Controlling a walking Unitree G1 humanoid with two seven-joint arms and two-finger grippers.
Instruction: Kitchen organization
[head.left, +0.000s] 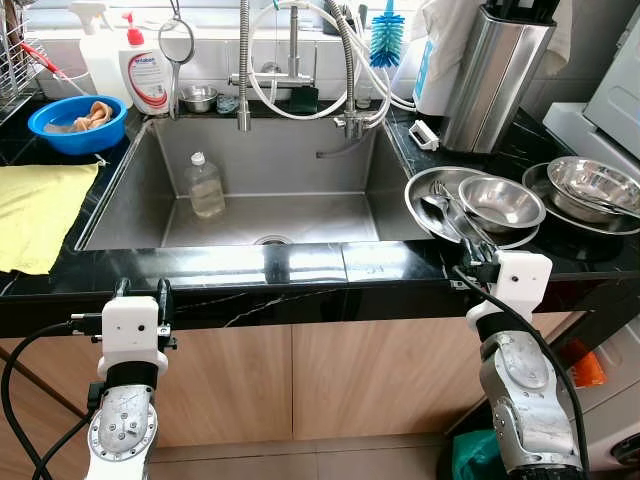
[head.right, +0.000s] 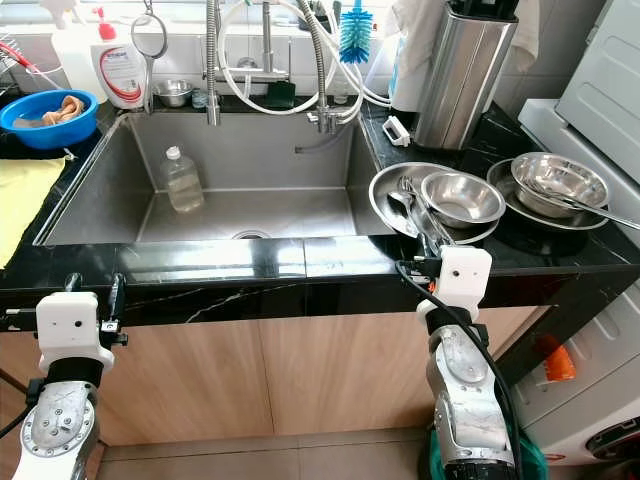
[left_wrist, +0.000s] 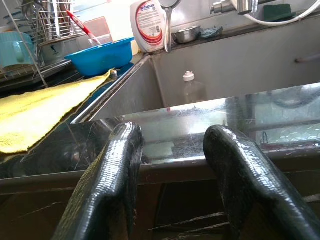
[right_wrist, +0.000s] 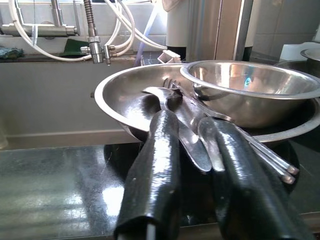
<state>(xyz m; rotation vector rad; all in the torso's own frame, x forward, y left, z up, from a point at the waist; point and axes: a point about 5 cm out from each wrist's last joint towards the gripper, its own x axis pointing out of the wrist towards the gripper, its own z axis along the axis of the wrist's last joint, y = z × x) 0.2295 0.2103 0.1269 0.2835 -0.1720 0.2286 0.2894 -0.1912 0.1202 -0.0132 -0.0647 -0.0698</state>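
Reaching over the front edge of the black counter, my right claw sits low at the handles of the cutlery that juts out of the wide steel dish, its two fingers spread to either side of the nearest handle and gripping nothing yet. A smaller steel bowl rests inside that dish, touching the cutlery on its far side, and another bowl stands on a plate further to my right. My left claw hovers parted and empty at the counter's edge, in front of the sink, where a clear plastic bottle stands upright near the left wall. A yellow cloth lies on the counter to the left, with a blue basin behind it.

As I judge it, the step in hand is to lift the cutlery out of the dish. To do it well I should close on one handle only, well back from the dish rim, since the handles overlap and a wide pinch could drag two pieces at once. I would keep the fingers level with the counter, squeeze firmly because polished steel slips, and draw the piece back and up so that it does not tip the inner bowl.
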